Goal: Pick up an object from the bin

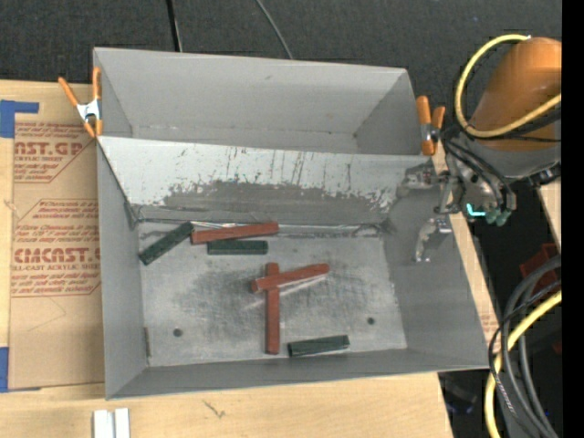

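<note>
Nearest of all, a dark green bar (pixel 318 345) is being shown lying flat along the near wall of the grey bin (pixel 274 108), right of the floor's middle.

At the far left of the floor, a second dark green bar (pixel 165 243) is being shown tilted, its left end lower in the view. Just beside it to the right, a red-brown bar (pixel 234 234) is being seen lying crosswise at the foot of the far wall, with a third dark green bar (pixel 237 247) touching its near side.

Toward the middle, two more red-brown bars are being seen crossed: a long one (pixel 273 313) is pointing near to far, and a shorter one (pixel 294 276) is lying across its far end.

Further right, the gripper (pixel 425 245) is being held over the bin's sloping right wall, well apart from every bar; the crossed pair is lying nearest to it. Whether it is spread or pressed together cannot be told. Behind it, the arm's orange cover (pixel 525 85) is being ringed by a yellow cable (pixel 474 67).
</note>
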Available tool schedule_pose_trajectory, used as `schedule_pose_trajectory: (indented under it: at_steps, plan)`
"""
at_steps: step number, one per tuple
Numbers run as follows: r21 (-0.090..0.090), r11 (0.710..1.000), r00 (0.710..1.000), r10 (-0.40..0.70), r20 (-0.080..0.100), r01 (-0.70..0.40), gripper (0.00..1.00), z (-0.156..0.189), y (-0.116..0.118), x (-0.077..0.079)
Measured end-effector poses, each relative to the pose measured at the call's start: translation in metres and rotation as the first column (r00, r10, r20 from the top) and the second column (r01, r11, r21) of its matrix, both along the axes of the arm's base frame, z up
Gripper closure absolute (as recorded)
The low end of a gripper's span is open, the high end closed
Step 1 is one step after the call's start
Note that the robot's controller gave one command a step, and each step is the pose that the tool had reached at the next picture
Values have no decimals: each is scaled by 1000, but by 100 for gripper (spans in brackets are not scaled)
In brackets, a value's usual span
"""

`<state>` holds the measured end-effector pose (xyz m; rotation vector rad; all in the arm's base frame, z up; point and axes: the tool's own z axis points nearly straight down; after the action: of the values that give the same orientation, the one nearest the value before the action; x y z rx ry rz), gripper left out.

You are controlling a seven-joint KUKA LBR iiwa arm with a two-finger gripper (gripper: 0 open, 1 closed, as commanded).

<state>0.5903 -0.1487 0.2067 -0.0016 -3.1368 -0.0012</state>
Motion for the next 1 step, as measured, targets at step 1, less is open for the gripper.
schedule_pose_trajectory:
  at_steps: [1]
  plan:
    - [-1, 1000, 1000, 2, 7, -2, 0, 4, 1, 2]
